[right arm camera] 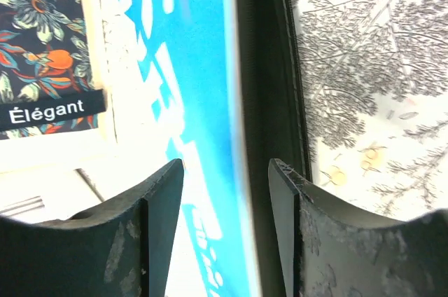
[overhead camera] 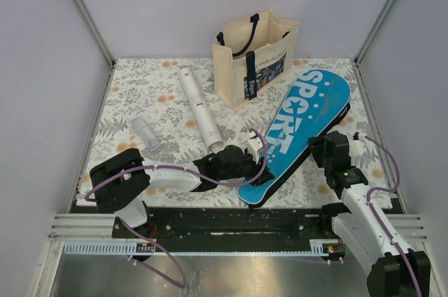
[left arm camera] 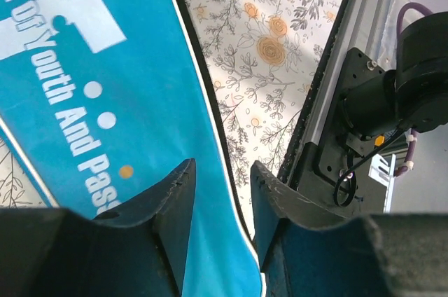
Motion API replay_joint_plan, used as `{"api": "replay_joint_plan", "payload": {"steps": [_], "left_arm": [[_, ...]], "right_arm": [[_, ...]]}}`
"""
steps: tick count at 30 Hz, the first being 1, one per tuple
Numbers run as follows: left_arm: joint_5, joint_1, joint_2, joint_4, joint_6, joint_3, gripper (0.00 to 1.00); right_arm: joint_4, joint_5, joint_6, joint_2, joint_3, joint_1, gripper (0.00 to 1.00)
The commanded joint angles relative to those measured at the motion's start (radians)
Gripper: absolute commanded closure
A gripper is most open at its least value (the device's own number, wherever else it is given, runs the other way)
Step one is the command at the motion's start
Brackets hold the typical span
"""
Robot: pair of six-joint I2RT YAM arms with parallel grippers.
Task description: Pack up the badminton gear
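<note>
The blue racket-shaped case (overhead camera: 302, 127) lettered "SPORT" lies slantwise on the flowered table, its narrow end near the front edge. My left gripper (overhead camera: 250, 151) is at that narrow end. In the left wrist view it (left arm camera: 220, 185) is open and straddles the case's black-trimmed edge (left arm camera: 105, 87). My right gripper (overhead camera: 323, 148) is at the case's right edge. In the right wrist view it (right arm camera: 224, 178) is open with the case's edge (right arm camera: 199, 66) between the fingers. The long white tube (overhead camera: 199, 108) lies left of the case. The rackets are out of view.
The cream tote bag (overhead camera: 255, 55) with navy straps stands at the back, just left of the case's wide end; its printed panel (right arm camera: 49, 52) shows in the right wrist view. A small clear plastic piece (overhead camera: 145, 132) lies at the left. The black front rail (left arm camera: 329, 101) runs close to the left gripper.
</note>
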Motion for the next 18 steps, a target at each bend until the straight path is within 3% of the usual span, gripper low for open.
{"api": "replay_joint_plan", "payload": {"steps": [1,9,18], "left_arm": [[-0.013,-0.012,-0.011,-0.013,0.018,-0.003,0.59],[-0.085,-0.076,-0.001,-0.047,0.010,-0.050,0.60],[-0.200,-0.111,-0.040,-0.044,-0.039,-0.178,0.61]], "right_arm": [[-0.130,0.054,-0.059,-0.068,0.066,-0.001,0.38],[-0.113,0.051,-0.125,0.022,0.123,-0.004,0.29],[-0.013,-0.070,-0.176,0.169,0.048,-0.013,0.28]]}}
